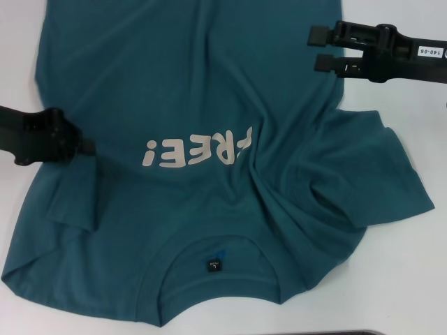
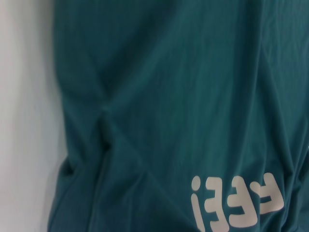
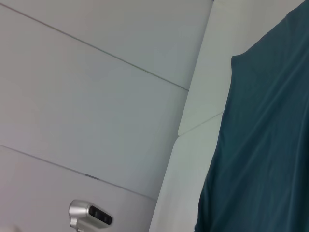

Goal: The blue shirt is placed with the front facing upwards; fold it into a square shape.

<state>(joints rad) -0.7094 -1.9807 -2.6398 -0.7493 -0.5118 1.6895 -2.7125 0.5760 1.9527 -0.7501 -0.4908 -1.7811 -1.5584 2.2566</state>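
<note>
The blue shirt (image 1: 209, 105) lies rumpled on a white surface (image 1: 426, 279). Right gripper (image 1: 316, 49) spread open; left gripper (image 1: 87, 148) unclear.

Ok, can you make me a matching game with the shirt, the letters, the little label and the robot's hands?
Things:
1. blue shirt
2. letters
3. neck label
4. right hand

Descriptions:
A. small and black, just inside the collar
B. open, over the shirt's far right edge
C. pale, printed across the chest
D. spread on the white table, creased

Pairs: 1-D, 2-C, 3-A, 4-B

The left hand sits at the shirt's left side.
</note>
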